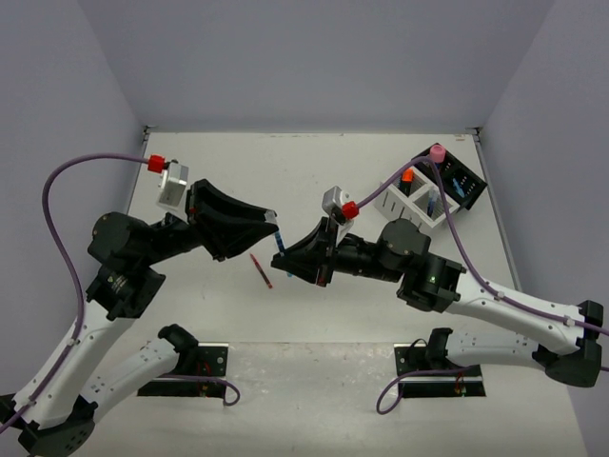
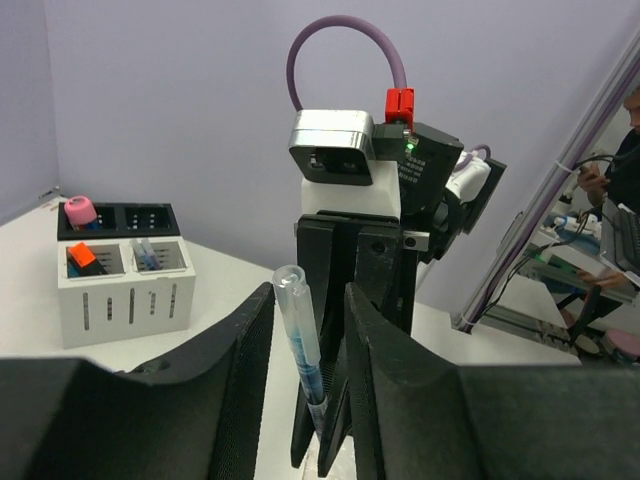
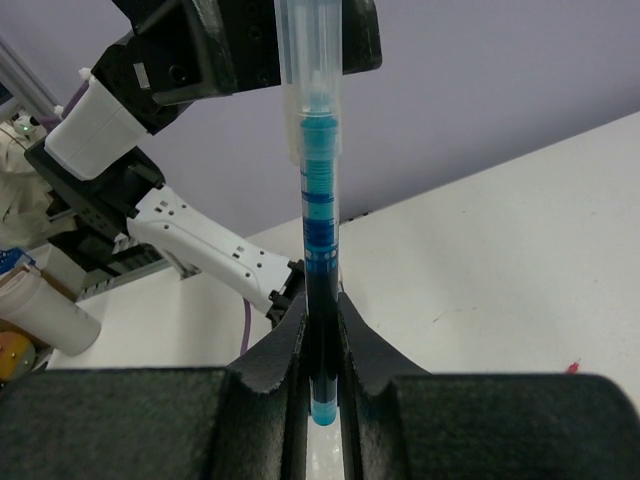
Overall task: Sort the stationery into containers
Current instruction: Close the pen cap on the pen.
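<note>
Clamping the blue pen (image 3: 318, 220) low on its barrel with the right gripper (image 3: 322, 335), jaws clenched.

Holds it upright across the fingertips, gripped stretch buried between those jaws, only a bright blue stub showing on the near side. Flanks the clear cap end with the left gripper (image 2: 308, 300), jaws parted, a slit of background showing between cap and one finger. Shows most of the pen from above between both sets of jaws. Has a red pen (image 1: 261, 269) lying on the table (image 1: 324, 324) just beside the right jaws. Shows, well behind the right jaws, the white container (image 2: 125, 295) with an orange-capped highlighter (image 2: 82, 256) and a half-hidden pale item, touching the black container (image 2: 150, 217) bearing the pink cylinder (image 2: 80, 210); black interior too dark to read.
</note>
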`<state>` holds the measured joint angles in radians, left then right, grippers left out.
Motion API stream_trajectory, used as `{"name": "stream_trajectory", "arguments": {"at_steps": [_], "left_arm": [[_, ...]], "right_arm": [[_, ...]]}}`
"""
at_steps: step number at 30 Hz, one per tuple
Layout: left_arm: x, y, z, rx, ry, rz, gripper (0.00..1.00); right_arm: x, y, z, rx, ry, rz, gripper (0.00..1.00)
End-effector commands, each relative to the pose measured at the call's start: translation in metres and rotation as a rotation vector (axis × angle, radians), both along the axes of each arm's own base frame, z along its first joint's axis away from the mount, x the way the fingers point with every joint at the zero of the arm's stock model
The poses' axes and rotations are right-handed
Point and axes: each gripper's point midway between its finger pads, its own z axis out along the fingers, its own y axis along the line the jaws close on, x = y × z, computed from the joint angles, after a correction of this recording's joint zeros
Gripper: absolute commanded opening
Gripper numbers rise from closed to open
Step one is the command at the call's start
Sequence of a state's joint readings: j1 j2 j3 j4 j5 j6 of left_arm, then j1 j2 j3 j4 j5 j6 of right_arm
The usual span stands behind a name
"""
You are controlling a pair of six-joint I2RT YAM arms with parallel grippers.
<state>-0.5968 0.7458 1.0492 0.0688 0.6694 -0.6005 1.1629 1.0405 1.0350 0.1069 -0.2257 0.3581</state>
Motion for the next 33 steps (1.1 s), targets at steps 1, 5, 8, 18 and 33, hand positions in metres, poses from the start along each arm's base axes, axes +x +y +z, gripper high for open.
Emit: {"name": "stream_trajectory", "arguments": {"at_steps": [1,5,8,18,33], "left_arm": [[-0.003,-0.003,0.007,-0.022,-0.021,-0.030,0.22],[-0.001,-0.004,0.004,-0.021,-0.016,-0.031,0.11],[0.002,-0.005,-0.001,-0.022,-0.009,-0.026,0.02],[-0.039,-0.013,-0.040,0.040,-0.124,-0.294,0.00],[-0.074,0.002,-0.052,0.055,-0.208,-0.386,0.00]], "right_arm": [[0.001,-0.004,0.027,0.049,-0.041,-0.015,0.00],[0.001,-0.004,0.027,0.046,-0.051,-0.016,0.00],[-0.001,-0.005,0.029,0.056,-0.059,-0.007,0.00],[-0.045,-0.010,0.047,0.109,-0.141,0.236,0.00],[-0.052,-0.010,0.068,0.219,-0.126,0.266,0.00]]}}
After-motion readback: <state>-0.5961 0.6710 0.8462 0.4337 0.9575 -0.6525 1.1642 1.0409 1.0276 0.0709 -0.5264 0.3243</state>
